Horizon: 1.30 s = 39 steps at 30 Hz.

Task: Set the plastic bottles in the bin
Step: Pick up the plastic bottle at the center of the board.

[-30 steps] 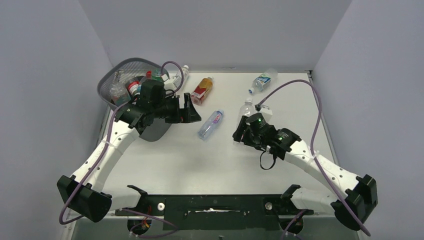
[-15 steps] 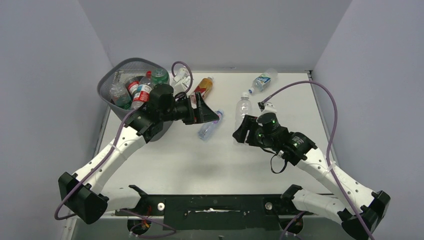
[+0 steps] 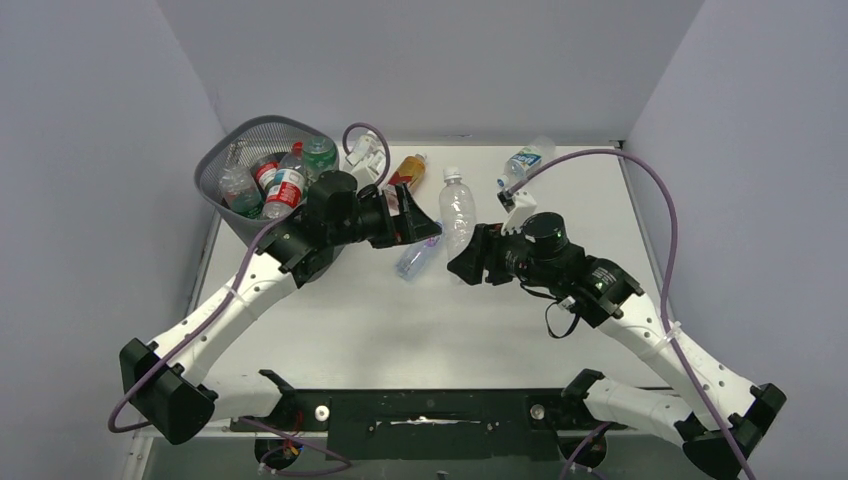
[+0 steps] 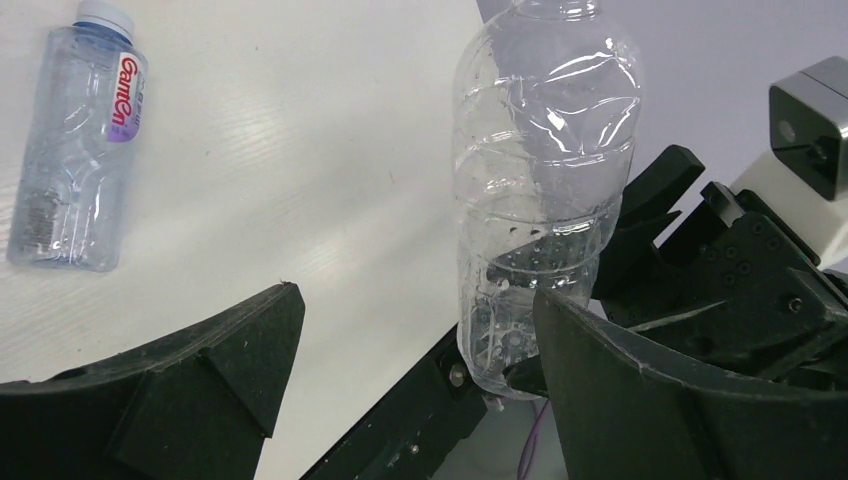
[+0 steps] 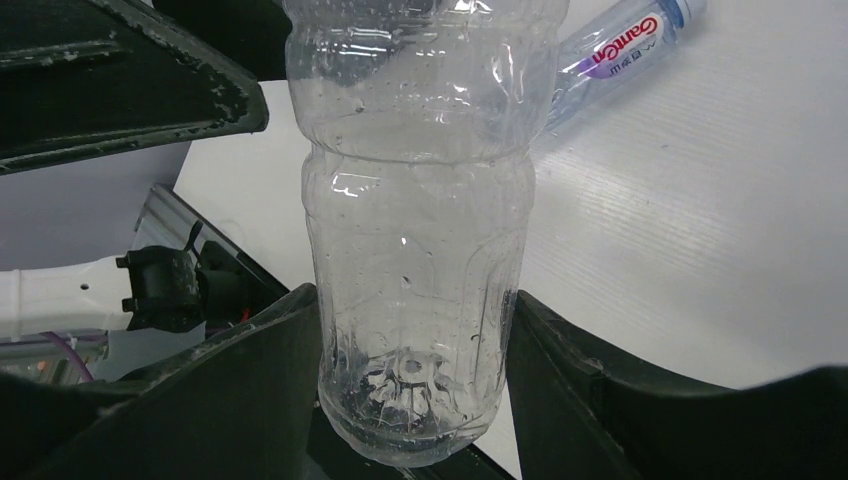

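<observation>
My right gripper (image 3: 467,260) (image 5: 415,335) is shut on the base of a clear plastic bottle (image 3: 458,212) (image 5: 420,200) and holds it above the table, cap pointing away. My left gripper (image 3: 417,224) (image 4: 415,340) is open right beside it. In the left wrist view that clear bottle (image 4: 545,180) stands just inside the right finger (image 4: 680,400), and I cannot tell if they touch. A clear Ganten bottle (image 3: 420,250) (image 4: 75,150) (image 5: 620,45) lies on the table under both grippers. The dark mesh bin (image 3: 232,143) at the far left holds several bottles (image 3: 285,187).
An amber bottle with a red label (image 3: 405,170) lies behind the left gripper. A clear one (image 3: 364,152) lies by the bin and a blue-labelled one (image 3: 525,160) at the back right. Purple cables arc over both arms. Grey walls close three sides.
The right gripper has carried the clear bottle leftward, up to the left gripper. The left arm has swung from the bin toward the table's middle, still open.
</observation>
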Motion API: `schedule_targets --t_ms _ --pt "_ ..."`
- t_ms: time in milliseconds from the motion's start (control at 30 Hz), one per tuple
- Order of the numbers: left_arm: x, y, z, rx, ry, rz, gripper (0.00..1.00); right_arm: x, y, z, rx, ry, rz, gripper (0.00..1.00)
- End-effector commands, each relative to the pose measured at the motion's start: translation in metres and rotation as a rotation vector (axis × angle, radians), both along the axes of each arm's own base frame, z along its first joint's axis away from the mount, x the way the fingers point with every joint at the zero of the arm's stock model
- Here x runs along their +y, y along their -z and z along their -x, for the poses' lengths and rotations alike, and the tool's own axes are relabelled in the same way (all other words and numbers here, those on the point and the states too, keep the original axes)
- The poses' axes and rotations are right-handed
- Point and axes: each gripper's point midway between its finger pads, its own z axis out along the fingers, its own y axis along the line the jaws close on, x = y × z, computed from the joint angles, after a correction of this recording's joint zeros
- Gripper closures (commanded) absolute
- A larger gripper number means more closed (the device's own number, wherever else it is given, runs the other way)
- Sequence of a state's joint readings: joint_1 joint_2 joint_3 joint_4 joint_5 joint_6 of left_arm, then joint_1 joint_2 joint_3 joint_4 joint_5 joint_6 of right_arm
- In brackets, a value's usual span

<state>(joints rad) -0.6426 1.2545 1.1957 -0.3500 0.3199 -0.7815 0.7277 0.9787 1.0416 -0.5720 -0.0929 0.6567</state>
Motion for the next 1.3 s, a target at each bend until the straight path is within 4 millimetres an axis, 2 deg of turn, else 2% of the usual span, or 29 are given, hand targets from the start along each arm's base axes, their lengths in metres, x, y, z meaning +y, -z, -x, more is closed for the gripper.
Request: schedule_targets --t_ms 0,267,467,900,1033,1133,1200,1233,1267 --pt "0.005 -0.048 -0.002 -0.124 -0.045 0.075 0.14 0.017 -0.036 -0.004 -0.097 -0.072 -0.058 0.44" --pt "0.007 -0.063 0.003 -0.141 -0.069 0.132 0.14 0.029 -0.035 -0.005 -0.086 -0.079 -0.062 0.44" --pt "0.000 -0.052 0.004 -0.122 -0.059 0.119 0.14 0.043 -0.040 -0.001 -0.096 -0.106 -0.062 0.44" --pt "0.001 -0.033 -0.003 -0.107 -0.089 0.052 0.14 0.070 -0.042 0.012 -0.103 -0.154 -0.059 0.44" --pt "0.002 -0.035 -0.004 -0.115 -0.090 0.033 0.26 0.070 -0.040 0.011 -0.100 -0.149 -0.052 0.44" --pt "0.002 -0.038 -0.006 -0.118 -0.090 0.019 0.44 0.069 -0.038 0.010 -0.099 -0.139 -0.043 0.42" --pt "0.001 -0.037 -0.008 -0.111 -0.090 0.006 0.51 0.068 -0.038 0.009 -0.097 -0.131 -0.040 0.36" --pt "0.000 -0.037 -0.008 -0.108 -0.084 0.002 0.57 0.067 -0.038 0.009 -0.098 -0.128 -0.040 0.31" --pt "0.000 -0.036 -0.008 -0.105 -0.078 -0.006 0.60 0.067 -0.038 0.009 -0.097 -0.125 -0.038 0.24"
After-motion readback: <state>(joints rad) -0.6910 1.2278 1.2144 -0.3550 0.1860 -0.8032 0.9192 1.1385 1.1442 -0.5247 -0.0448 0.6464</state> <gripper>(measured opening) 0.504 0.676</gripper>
